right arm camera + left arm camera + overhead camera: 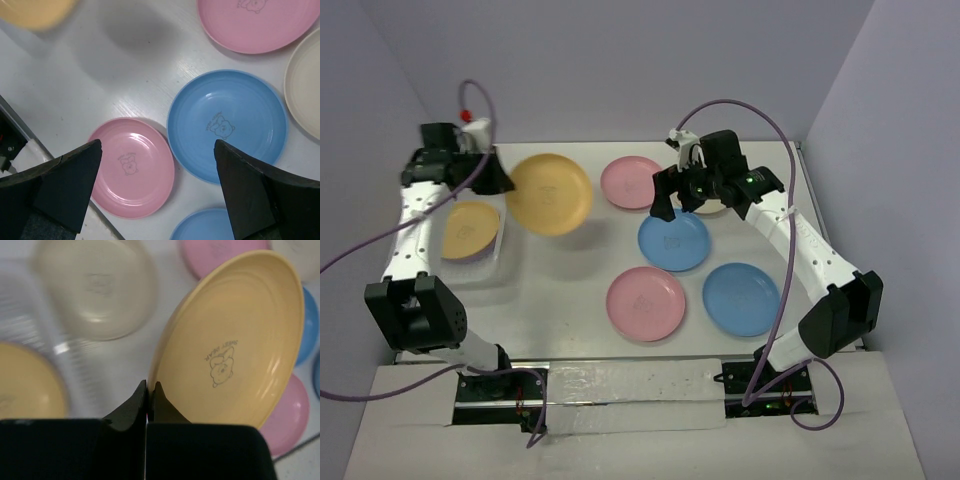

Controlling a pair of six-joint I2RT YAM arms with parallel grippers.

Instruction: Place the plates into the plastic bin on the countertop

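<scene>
My left gripper (pixel 502 181) (pixel 150 386) is shut on the rim of a yellow-orange plate (pixel 549 194) (pixel 235 340), which it holds tilted in the air just right of the plastic bin (pixel 498 262). Another yellow-orange plate (pixel 468 229) (pixel 25 385) lies inside the bin. My right gripper (pixel 680 205) (pixel 157 165) hangs open and empty above a blue plate (pixel 673 240) (pixel 227 125) and a pink plate (pixel 645 303) (pixel 132 167). On the countertop (pixel 570 300) also lie a second pink plate (pixel 632 182), a second blue plate (pixel 741 298) and a cream plate (pixel 305 90).
A blurred cream plate (pixel 95 287) shows below the held plate in the left wrist view. Grey walls close in the countertop at the back and on both sides. Purple cables arc over both arms.
</scene>
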